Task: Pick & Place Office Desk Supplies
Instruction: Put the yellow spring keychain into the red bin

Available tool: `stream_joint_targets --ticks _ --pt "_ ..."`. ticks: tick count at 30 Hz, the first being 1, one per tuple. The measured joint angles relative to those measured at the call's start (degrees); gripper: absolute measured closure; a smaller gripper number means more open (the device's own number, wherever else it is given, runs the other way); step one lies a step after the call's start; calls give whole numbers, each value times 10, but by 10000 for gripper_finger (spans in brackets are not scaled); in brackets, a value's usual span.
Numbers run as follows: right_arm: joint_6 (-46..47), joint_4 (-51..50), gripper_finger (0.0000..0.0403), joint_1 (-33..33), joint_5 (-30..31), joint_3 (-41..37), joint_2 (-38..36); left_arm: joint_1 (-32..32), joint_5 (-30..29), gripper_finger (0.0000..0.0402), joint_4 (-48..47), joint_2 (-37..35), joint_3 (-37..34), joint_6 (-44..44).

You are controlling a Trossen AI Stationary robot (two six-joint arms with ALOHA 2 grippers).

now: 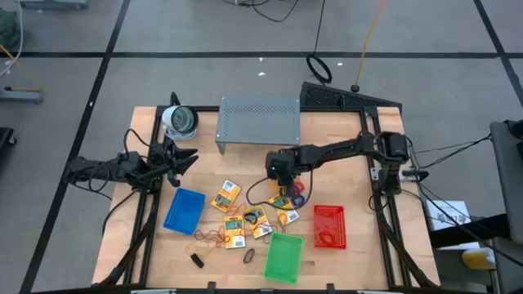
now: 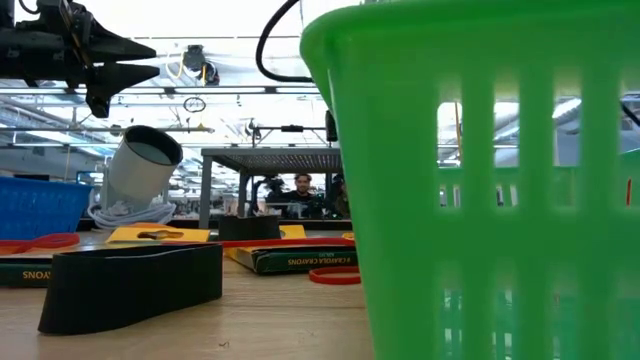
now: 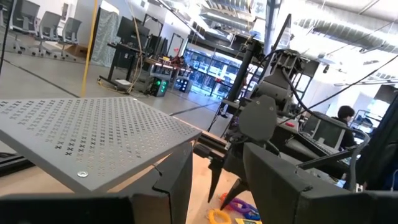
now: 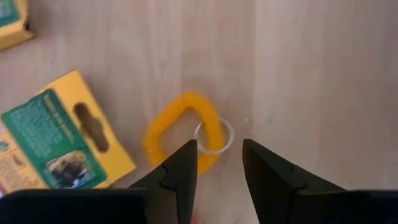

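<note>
While my right claw [image 4: 219, 163] hangs low over the counter [image 4: 311, 68], its two fingers stand a little apart with nothing between them. Just past the fingertips lies a yellow coil loop [image 4: 180, 134] with a small clear ring [image 4: 213, 137] on it, flat on the wood and not gripped. Beside the loop, close but apart from it, lies a yellow-orange crayon box [image 4: 62, 146] with a green label; the corner of a second box [image 4: 12, 22] shows farther off.

From above, my right claw [image 1: 282, 175] sits near the counter's middle, in front of the grey perforated shelf [image 1: 258, 121]. Scattered crayon boxes [image 1: 226, 196] lie between the blue basket [image 1: 184, 210] and the red basket [image 1: 329, 226], with the green basket [image 1: 283, 256] nearer the front edge. Thin rubber-band loops [image 1: 208, 238] rest beside the boxes, and a small black clip [image 1: 197, 260] lies near the front, apart from them. A red loop sits in the red basket.

My left claw [image 1: 186, 157] waits raised at the left side, fingers parted and empty, just in front of the round white-grey object [image 1: 179, 121]. Through its camera the shelf [image 3: 93, 140] is near, with the right arm [image 3: 261, 118] beyond it.

In the room behind, a person [image 2: 300, 190] sits at a desk.
</note>
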Motion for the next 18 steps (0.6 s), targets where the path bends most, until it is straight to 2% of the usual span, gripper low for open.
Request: stream_joint_targets --ticks 6,11,18 --pt "12 -5 280 -16 -8 0 0 0 0 250 0 0 0 -3" --pt "24 3 275 -22 -75 0 0 0 0 250 0 0 0 -3" --pt "27 3 275 -23 -74 0 0 0 1 250 2 0 0 -4"
